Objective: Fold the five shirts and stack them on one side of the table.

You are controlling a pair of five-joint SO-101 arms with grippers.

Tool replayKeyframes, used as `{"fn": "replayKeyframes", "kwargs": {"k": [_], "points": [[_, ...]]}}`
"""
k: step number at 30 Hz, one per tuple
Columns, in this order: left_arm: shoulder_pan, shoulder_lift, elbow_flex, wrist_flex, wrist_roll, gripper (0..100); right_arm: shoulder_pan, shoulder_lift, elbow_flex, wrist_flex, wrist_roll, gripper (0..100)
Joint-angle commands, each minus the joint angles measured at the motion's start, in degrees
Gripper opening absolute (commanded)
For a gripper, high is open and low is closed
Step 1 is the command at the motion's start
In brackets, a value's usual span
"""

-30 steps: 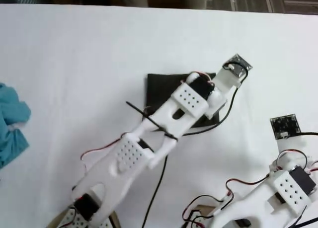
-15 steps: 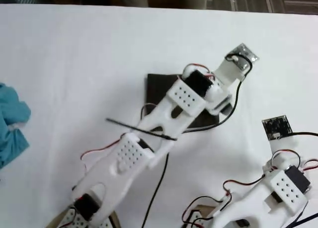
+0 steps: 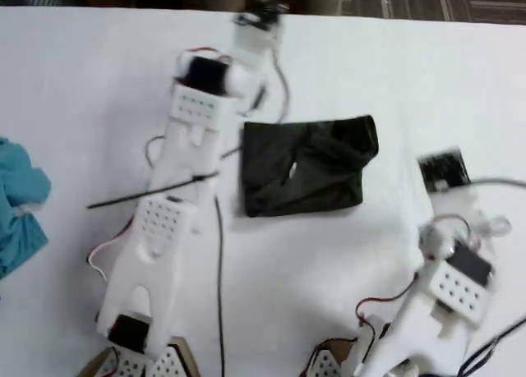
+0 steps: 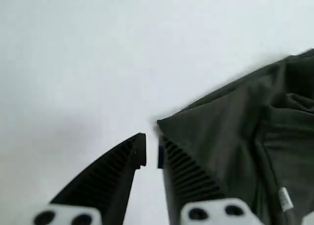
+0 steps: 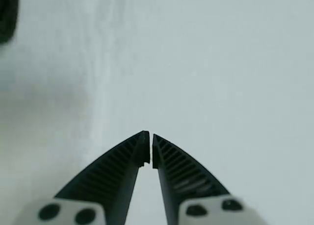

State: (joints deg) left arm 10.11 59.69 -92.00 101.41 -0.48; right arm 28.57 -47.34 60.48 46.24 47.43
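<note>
A dark folded shirt (image 3: 304,167) lies flat in the middle of the white table (image 3: 99,81). My left gripper (image 3: 251,40) hangs near the table's far edge, beyond the shirt's far left corner. In the left wrist view its fingers (image 4: 176,171) stand shut on nothing, with the dark shirt (image 4: 235,137) just beside them. My right gripper (image 3: 448,200) is to the right of the shirt, apart from it. Seen from the right wrist, the right gripper (image 5: 145,149) is shut over bare tablecloth. A crumpled teal shirt (image 3: 16,204) lies at the table's left edge.
Both arm bases and their cables (image 3: 218,254) take up the table's near side. The tablecloth (image 5: 221,63) is bare just to the right of the dark shirt and along the far side except at my left gripper.
My left arm has swung from over the dark shirt to the left and toward the far edge, uncovering the shirt. The right arm has shifted slightly left.
</note>
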Motion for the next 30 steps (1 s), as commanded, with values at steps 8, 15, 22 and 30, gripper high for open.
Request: {"fn": "replayKeyframes", "kwargs": {"k": [8, 15, 22, 30], "points": [[1.4, -2.6, 14.2, -1.0, 1.6, 2, -19.4, 41.5, -39.2, 8.8, -6.4, 2.2], [1.1, 1.9, 22.4, -7.5, 1.8, 2, -26.0, 63.6, -62.7, 23.7, -6.4, 2.2], [1.1, 7.0, 22.4, -7.2, 7.7, 2, -31.3, 73.5, -80.2, 34.5, -6.4, 2.2], [0.7, 8.9, 22.4, -7.5, 7.8, 2, -32.5, 79.6, -85.5, 40.7, -6.4, 2.2]]}}
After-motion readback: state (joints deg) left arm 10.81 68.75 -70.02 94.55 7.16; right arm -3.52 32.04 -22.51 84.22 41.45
